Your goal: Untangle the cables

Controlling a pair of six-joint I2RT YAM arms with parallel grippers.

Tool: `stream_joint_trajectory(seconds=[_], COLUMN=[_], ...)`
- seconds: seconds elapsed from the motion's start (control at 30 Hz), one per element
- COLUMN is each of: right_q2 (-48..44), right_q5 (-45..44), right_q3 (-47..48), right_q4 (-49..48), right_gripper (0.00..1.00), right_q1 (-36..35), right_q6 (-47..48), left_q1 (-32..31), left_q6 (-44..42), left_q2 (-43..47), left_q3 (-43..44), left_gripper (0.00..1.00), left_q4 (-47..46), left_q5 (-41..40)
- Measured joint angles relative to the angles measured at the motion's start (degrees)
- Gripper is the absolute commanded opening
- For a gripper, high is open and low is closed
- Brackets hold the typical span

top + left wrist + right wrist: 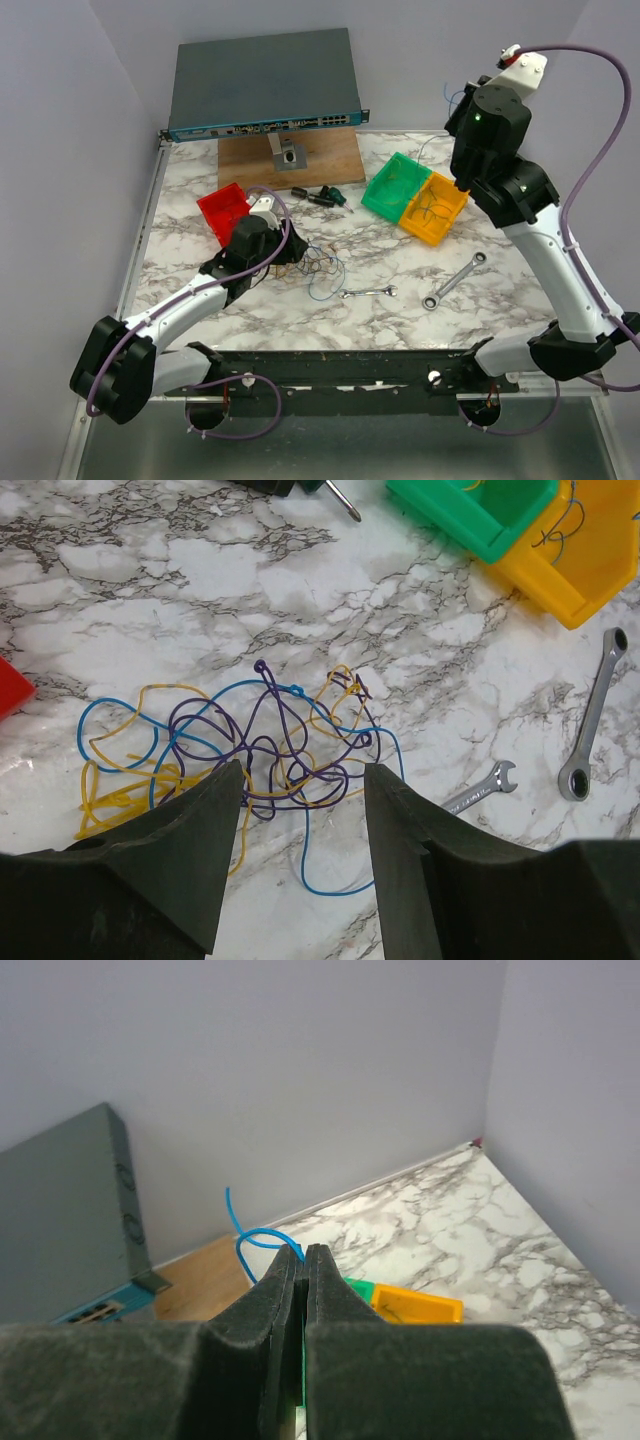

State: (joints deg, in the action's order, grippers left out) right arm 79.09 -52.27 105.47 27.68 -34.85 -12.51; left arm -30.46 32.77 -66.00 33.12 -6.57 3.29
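Observation:
The cables (262, 742) lie on the marble as a loose tangle of thin blue, yellow and purple wires; in the top view the cables (322, 265) sit left of centre. My left gripper (303, 770) hangs open just over their near edge. A blue loop lies on the table between its fingers (205, 840), touching neither. From above, the left gripper (292, 250) is at the tangle's left side. My right gripper (304, 1251) is raised high at the back right, shut on a single blue cable (243, 1242) that curls out past its tips. In the top view the right gripper (458, 112) is above the bins.
A green bin (393, 186) and a yellow bin (452, 215) holding a few thin wires stand back right, a red bin (222, 211) at the left. Two wrenches (369, 292) (454, 281) lie right of the tangle. A screwdriver (322, 195), wooden board (320, 152) and network switch (262, 85) are behind.

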Motion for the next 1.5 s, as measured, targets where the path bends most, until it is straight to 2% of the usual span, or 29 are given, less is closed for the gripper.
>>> stream_joint_trajectory(seconds=[0.17,0.33,0.6,0.83,1.0,1.17,1.33,1.5], right_q2=[0.7,1.4,2.4,9.4,9.5,5.1,5.3,2.6], right_q5=[2.0,6.7,13.3,14.6,13.0,12.4,7.4,2.5], right_q3=[-3.8,-12.2,-29.8,-37.7,-39.1,-39.0,-34.1,-33.4], right_q4=[-1.5,-1.6,-3.2,-1.7,1.7,1.4,5.9,8.9], right_gripper=[0.01,0.01,0.01,0.01,0.01,0.01,0.01,0.01], right_q1=[6.8,13.6,15.5,17.5,18.1,18.5,18.8,20.0], right_q6=[-0.6,-4.3,-11.0,-18.6,-23.9,-23.9,-27.1,-29.4], left_q1=[0.0,0.0,0.0,0.0,0.0,0.0,0.0,0.0], left_q6=[0.0,-0.1,-0.2,-0.3,-0.3,-0.3,-0.3,-0.3], left_q2=[0.0,0.0,0.0,0.0,0.0,0.0,0.0,0.0], left_q3=[0.0,0.0,0.0,0.0,0.0,0.0,0.0,0.0], left_gripper=[0.54,0.54,0.53,0.53,0.53,0.53,0.53,0.53], left_q4=[0.0,0.0,0.0,0.0,0.0,0.0,0.1,0.1], left_q5=[0.0,0.0,0.0,0.0,0.0,0.0,-0.1,-0.1])
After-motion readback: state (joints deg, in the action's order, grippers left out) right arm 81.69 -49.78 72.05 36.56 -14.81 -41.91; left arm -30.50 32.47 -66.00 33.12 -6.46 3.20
